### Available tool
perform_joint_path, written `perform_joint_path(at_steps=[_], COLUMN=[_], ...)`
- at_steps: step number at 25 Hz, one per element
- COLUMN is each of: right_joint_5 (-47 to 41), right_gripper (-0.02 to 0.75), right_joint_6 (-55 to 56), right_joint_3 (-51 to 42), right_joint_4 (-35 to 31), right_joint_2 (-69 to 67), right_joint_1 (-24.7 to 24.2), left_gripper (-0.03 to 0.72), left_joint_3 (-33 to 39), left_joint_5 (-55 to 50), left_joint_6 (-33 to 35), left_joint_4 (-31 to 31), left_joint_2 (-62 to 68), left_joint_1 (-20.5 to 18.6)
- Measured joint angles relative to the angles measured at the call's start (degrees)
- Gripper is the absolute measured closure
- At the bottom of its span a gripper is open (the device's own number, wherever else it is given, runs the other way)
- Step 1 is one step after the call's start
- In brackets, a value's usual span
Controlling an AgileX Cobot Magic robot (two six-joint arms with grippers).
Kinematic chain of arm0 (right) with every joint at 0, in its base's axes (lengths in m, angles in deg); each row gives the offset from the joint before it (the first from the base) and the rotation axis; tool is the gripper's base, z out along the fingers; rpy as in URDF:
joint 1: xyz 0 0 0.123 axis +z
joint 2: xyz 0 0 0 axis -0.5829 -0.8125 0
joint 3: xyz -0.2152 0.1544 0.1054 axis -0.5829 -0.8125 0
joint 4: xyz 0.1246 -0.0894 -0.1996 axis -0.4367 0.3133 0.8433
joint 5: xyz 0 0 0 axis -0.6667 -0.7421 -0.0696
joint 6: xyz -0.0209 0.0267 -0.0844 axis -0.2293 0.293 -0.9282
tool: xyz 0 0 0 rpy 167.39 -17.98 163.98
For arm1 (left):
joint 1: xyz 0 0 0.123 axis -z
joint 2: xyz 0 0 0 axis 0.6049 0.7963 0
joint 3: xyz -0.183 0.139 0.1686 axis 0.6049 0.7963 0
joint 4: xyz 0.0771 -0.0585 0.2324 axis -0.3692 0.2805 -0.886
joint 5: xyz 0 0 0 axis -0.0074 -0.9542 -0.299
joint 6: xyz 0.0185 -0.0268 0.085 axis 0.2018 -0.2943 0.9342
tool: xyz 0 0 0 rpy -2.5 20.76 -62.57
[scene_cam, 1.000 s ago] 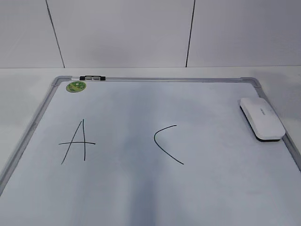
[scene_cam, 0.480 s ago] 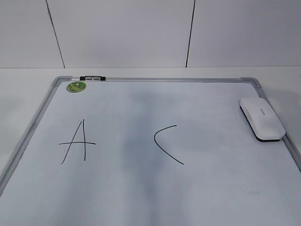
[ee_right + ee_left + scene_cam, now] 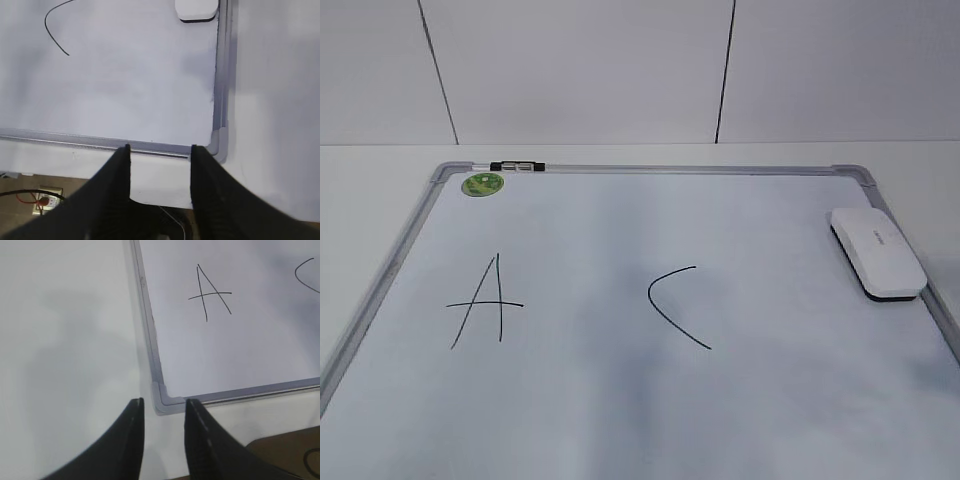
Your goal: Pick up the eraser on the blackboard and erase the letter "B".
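The whiteboard (image 3: 650, 400) lies flat and shows a black "A" (image 3: 485, 298) and a "C" (image 3: 675, 305). No letter "B" shows between them; only faint grey smudging (image 3: 605, 330) is there. The white eraser (image 3: 877, 250) rests on the board's right edge, and its end shows in the right wrist view (image 3: 197, 10). My left gripper (image 3: 163, 401) is open and empty over the board's near left corner (image 3: 162, 397). My right gripper (image 3: 159, 147) is open and empty over the near right frame (image 3: 216, 140). Neither gripper shows in the exterior view.
A green round magnet (image 3: 482, 184) and a small black-and-silver marker (image 3: 516, 166) sit at the board's far left corner. A white table (image 3: 360, 200) surrounds the board, with a tiled wall behind. Cables and a socket (image 3: 45, 200) show below the table's front edge.
The dark shadow across the board's middle has faded. The eraser, letters and board have not moved.
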Motion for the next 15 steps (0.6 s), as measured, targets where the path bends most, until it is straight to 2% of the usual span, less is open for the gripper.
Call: perform_joint_path(at_steps=[6,11,15], right_joint_5=[0.2,5.1,7.3], right_gripper=[0.401,0.402,0.402], right_joint_6=[-5.2,-8.9,-9.5], right_joint_3=[-7.1,-12.0,-13.7], right_joint_4=[0.0,0.9,3.3], right_joint_2=[9.9,18.7,25.7], right_joint_1=[0.0,0.0,0.0], left_gripper=[0.47,0.47,0.47], left_joint_3=[5.7,10.6,11.6], left_joint_5=[0.0,1.9,5.4], left_joint_6=[0.6,0.9,1.0], left_joint_4=[0.3,0.5,0.5], left_joint_2=[-7.7,-11.2,-12.8], left_joint_1=[0.0,0.0,0.0])
